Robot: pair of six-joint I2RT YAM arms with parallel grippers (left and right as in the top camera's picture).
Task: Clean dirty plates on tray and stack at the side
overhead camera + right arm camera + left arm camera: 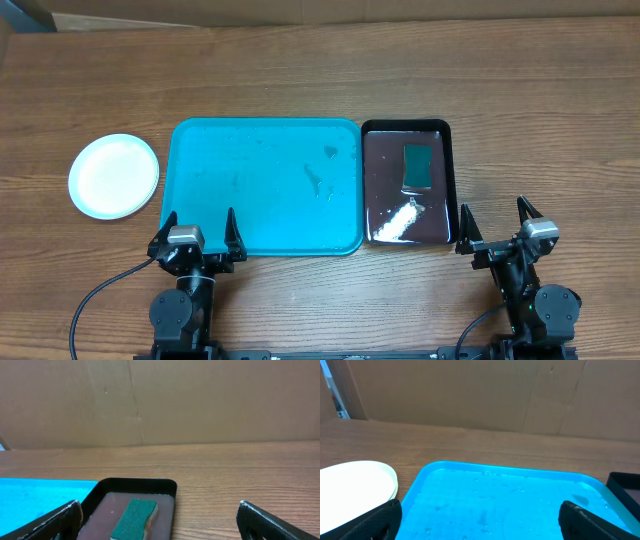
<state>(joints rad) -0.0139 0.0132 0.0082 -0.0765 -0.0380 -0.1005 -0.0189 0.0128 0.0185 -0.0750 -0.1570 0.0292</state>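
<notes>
Plates [113, 176] sit stacked on the wooden surface [320, 70], left of the tray and just apart from its left rim; white plate on top, with the edge of another showing beneath along the right side. In the left wrist view the stack [355, 482] lies near the tray's far-left corner. Tray [265, 185], turquoise, lies flat mid-surface with its long side toward the arms; water droplets and a few small dark marks on its right half. Hard against its right rim, a smaller dark glossy tray [385, 190] holding a green sponge [417, 166] in its far half and a white foamy patch [397, 222] near its front-left corner. Left hand [200, 216] is at the turquoise tray's near-left edge, fingers spread wide, gripping nothing. Right hand [493, 208] is just right of the dark tray's near corner, fingers likewise fully spread, gripping nothing. Brown cardboard wall [470, 395] stands behind the surface. Black cable [100, 290] loops off the left hand.
</notes>
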